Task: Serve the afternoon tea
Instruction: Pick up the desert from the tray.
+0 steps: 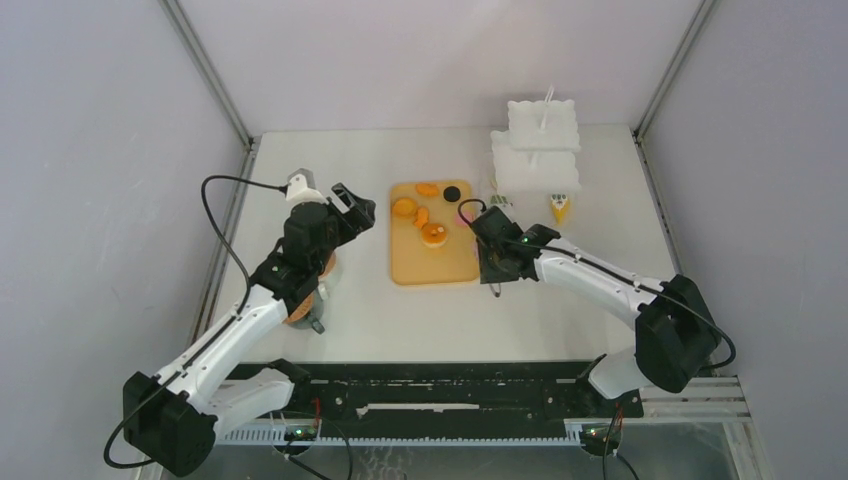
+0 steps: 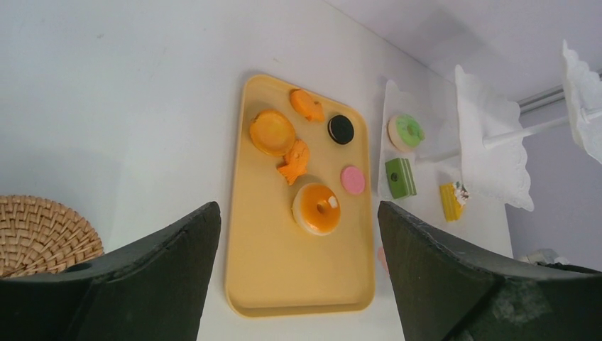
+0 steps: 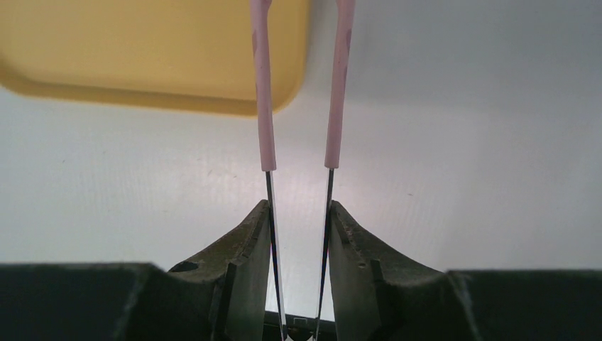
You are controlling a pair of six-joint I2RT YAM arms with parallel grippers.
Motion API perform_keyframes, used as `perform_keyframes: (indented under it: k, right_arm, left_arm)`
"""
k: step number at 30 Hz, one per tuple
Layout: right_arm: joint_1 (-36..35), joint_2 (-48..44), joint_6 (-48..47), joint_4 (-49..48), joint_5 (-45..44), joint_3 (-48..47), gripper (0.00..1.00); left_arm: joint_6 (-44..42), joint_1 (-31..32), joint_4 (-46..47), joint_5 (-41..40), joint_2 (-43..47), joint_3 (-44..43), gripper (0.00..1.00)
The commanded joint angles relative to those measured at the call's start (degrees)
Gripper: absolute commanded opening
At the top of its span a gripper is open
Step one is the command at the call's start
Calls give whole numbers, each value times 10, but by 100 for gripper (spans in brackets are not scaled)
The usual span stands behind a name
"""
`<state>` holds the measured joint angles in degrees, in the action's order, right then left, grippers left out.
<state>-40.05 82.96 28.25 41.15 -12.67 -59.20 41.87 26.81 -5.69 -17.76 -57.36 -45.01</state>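
Observation:
On the tan board lie orange tarts, an orange-glazed ring, a black round and a pink round. A green donut and a green square cake sit on the bottom plate of the white stand. The yellow wedge lies beside the stand. A woven wicker mat lies under my left arm. I cannot make out the mugs. My left gripper is open and empty, left of the board. My right gripper is shut on the pink tongs by the board's near right corner.
The white tiered stand fills the back right of the table. Grey walls and metal posts close in both sides. The black rail with the arm bases runs along the near edge. A cable loops over the right wrist.

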Motion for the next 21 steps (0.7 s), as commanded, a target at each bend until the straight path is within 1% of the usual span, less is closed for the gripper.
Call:
perform_keyframes:
  k: [1, 10, 21]
  right_arm:
    - [-32, 9, 21, -9, 16, -30, 40]
    - [-73, 78, 23, -35, 47, -70, 42]
    - [-72, 141, 9, -62, 62, -93, 47]
  left_arm:
    - [8, 0, -1, -1, 18, 17, 86]
    - [12, 3, -6, 19, -1, 14, 86]
    - [8, 5, -10, 30, -32, -2, 86]
